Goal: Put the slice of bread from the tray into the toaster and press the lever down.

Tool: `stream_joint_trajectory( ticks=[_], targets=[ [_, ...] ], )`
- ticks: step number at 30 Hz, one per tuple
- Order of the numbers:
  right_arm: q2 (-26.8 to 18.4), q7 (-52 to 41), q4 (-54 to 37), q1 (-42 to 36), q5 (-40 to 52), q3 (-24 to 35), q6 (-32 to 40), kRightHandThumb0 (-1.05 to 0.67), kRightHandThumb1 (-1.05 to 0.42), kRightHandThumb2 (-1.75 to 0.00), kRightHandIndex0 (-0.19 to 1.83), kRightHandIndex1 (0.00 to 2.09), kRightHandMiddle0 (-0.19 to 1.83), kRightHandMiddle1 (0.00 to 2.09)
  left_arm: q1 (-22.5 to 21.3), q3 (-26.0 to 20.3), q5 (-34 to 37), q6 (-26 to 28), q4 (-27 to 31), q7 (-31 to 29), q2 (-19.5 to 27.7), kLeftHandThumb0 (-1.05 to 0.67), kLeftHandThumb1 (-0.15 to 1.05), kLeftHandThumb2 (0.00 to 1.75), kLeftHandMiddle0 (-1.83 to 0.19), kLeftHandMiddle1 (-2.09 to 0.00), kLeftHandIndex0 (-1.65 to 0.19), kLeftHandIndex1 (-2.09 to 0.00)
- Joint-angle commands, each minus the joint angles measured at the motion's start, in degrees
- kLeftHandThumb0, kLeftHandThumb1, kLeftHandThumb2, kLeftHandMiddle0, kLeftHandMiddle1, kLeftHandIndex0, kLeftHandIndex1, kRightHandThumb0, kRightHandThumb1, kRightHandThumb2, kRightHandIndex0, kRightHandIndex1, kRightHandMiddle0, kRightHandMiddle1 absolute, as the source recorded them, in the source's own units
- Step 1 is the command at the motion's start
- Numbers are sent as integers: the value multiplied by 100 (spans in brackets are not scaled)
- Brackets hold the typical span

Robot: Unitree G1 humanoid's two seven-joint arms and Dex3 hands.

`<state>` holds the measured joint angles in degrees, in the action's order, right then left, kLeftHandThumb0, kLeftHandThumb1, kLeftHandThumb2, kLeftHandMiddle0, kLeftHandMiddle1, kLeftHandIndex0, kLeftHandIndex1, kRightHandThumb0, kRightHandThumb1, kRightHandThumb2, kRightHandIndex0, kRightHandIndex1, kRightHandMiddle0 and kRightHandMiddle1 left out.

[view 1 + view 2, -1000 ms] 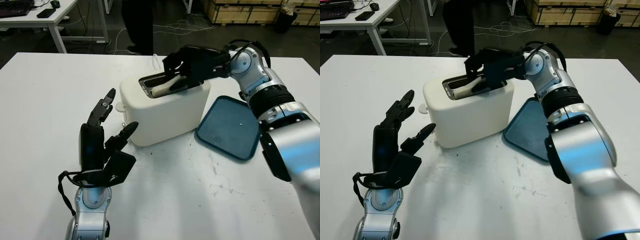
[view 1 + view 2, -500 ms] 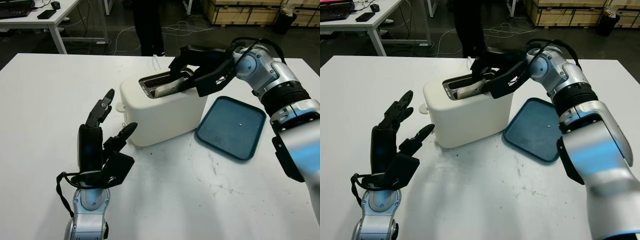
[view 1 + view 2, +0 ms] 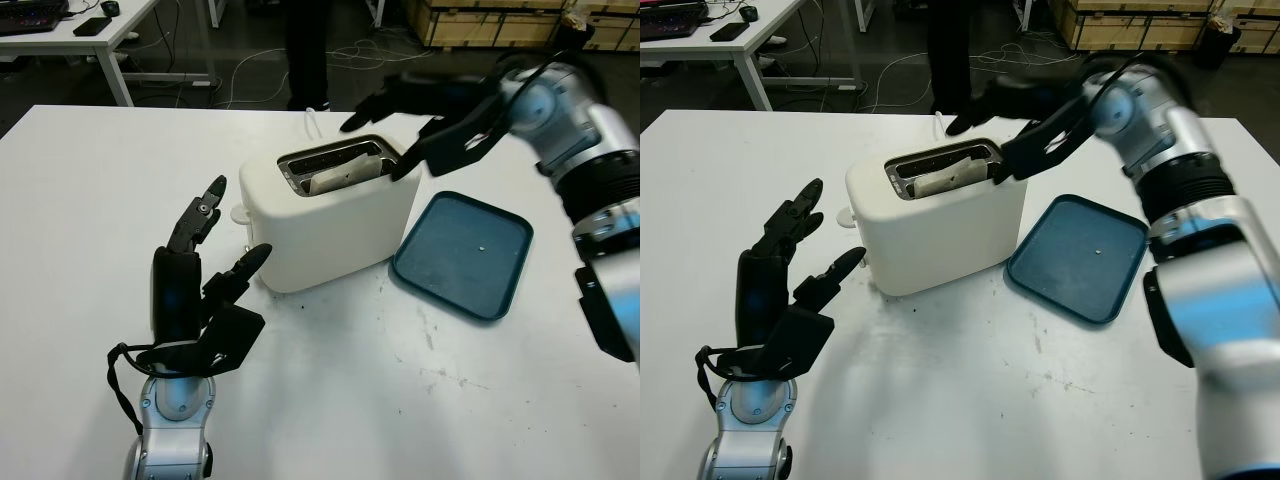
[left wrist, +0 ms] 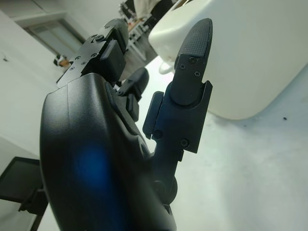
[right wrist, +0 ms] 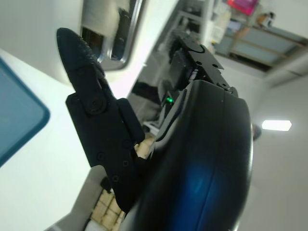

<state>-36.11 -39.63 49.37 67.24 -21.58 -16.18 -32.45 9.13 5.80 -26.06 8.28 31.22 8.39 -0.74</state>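
Note:
The white toaster stands mid-table with the slice of bread sitting in its slot, its top edge showing. My right hand hovers open just above the toaster's far right end, holding nothing. The blue tray lies bare to the right of the toaster. My left hand is raised open in front of the toaster's left end, a short gap away; the toaster's lever juts out on that left end. In the left wrist view the fingers point at the toaster wall.
A person's legs stand behind the table's far edge. A desk with a keyboard sits at the back left, wooden crates at the back right. Bare white table lies in front.
My right hand has let go of the bread, lifted out of the slot and drawn back to the right. The bread now sits alone in the toaster. The left hand stayed put.

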Motion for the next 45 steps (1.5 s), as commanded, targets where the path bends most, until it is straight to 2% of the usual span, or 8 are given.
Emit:
stream_joint_trajectory(
  ticks=[1,4,7,10,19,29,38,45],
  targets=[
    [-189,210,-463,-727,405,409,68,-77,-71,-1,5,30,22,2,-42,-156,-8,55,109,-74,131,-50,91,1,-27,-58,-45,-1],
    [-40,1296,-1163,-1845,769,1122,-137,-69,-75,-1,22,29,35,4,-170,-369,-193,33,71,-74,369,-49,90,0,-30,-57,-47,-2],
    [529,2556,-1468,-3042,1248,1859,-837,-34,-79,-1,75,26,73,10,-440,-682,-612,32,-61,-52,835,-51,88,0,-42,-51,-55,-4],
    [898,3312,-1672,-3859,1310,2165,-1244,-14,-82,-1,101,25,93,11,-679,-991,-730,-213,-235,-50,1324,-47,84,0,-52,-47,-62,-7],
    [1775,3059,-2405,-5591,1953,1923,-386,-16,-91,-2,109,23,93,5,-1319,-1398,-661,-883,-813,-303,2499,-44,71,0,-78,-38,-84,-10],
    [1987,2648,-2962,-5936,2650,2129,340,-20,-92,-9,99,21,87,1,-2035,-1414,-436,-2190,-1669,-823,3698,-36,58,0,-126,-19,-121,-7],
    [2110,2732,-3084,-5833,2753,2303,573,-20,-92,-4,92,22,88,1,-2478,-1108,-776,-3170,-2375,-709,3983,-45,55,0,-144,-16,-134,-5],
    [2080,2638,-3265,-5785,2897,2462,675,-16,-92,-7,93,22,88,1,-2611,-839,-1079,-3410,-2824,-652,3957,-40,56,1,-147,-18,-134,-3]
  ],
)
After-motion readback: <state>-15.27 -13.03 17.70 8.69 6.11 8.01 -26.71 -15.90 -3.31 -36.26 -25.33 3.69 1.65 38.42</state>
